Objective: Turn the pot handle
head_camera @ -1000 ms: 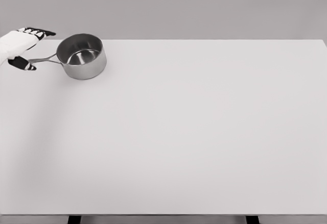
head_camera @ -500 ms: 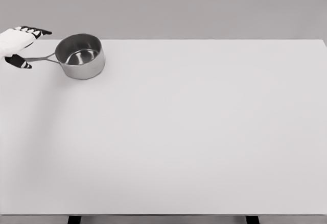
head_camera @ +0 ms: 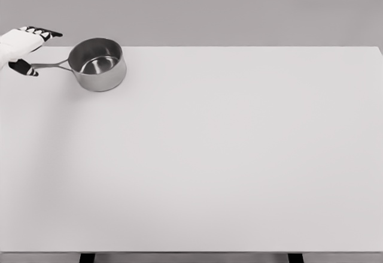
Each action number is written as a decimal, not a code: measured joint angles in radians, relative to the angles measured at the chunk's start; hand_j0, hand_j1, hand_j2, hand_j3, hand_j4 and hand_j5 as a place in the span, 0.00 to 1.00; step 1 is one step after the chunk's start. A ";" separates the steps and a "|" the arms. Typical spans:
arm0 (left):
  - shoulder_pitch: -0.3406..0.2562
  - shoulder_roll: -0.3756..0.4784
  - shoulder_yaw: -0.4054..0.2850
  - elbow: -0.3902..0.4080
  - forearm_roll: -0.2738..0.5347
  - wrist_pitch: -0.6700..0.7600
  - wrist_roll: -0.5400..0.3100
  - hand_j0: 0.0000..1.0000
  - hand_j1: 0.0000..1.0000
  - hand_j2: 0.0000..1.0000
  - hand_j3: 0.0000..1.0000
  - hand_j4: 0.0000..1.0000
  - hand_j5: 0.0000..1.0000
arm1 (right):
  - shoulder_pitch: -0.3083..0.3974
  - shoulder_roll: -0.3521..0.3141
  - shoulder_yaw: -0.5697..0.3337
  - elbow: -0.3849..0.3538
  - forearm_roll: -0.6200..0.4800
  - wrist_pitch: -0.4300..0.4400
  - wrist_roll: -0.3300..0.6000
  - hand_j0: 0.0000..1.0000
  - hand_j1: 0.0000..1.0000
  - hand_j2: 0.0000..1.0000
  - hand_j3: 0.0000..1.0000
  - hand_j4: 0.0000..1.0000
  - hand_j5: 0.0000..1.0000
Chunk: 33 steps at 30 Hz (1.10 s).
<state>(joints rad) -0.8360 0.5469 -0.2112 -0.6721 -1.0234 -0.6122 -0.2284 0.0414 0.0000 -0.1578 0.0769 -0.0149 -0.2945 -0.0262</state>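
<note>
The left hand (head_camera: pixel 21 47) enters at the far left edge, high in the head view, only its white back and dark-tipped digits showing; the upper fingers (head_camera: pixel 46 33) reach rightward, extended; the thumb (head_camera: pixel 24 68) sits below, apart from them; the wrist is cut off by the frame.

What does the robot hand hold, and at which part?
The left robot hand holds nothing; its thumb only touches the far end of the pot's handle.

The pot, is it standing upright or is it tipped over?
Upright. The pot sits flat on the table, its open mouth faces up, and the shiny inside bottom shows. It looks empty.
</note>
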 measured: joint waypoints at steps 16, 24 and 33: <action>-0.054 -0.043 -0.006 0.025 -0.068 0.000 0.007 1.00 1.00 1.00 1.00 1.00 1.00 | 0.002 0.000 0.000 0.000 0.000 0.000 0.000 1.00 1.00 1.00 1.00 1.00 1.00; -0.037 -0.048 -0.005 0.018 -0.073 0.000 0.004 1.00 1.00 1.00 1.00 1.00 1.00 | 0.000 0.000 0.000 0.000 0.000 0.000 0.000 1.00 1.00 1.00 1.00 1.00 1.00; 0.075 0.013 0.008 -0.130 -0.020 0.000 -0.004 1.00 1.00 1.00 1.00 1.00 1.00 | 0.000 0.000 0.000 0.000 0.000 0.000 0.000 1.00 1.00 1.00 1.00 1.00 1.00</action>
<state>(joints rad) -0.7610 0.5600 -0.2035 -0.8023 -1.0435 -0.6121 -0.2319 0.0414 0.0000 -0.1579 0.0769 -0.0150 -0.2944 -0.0263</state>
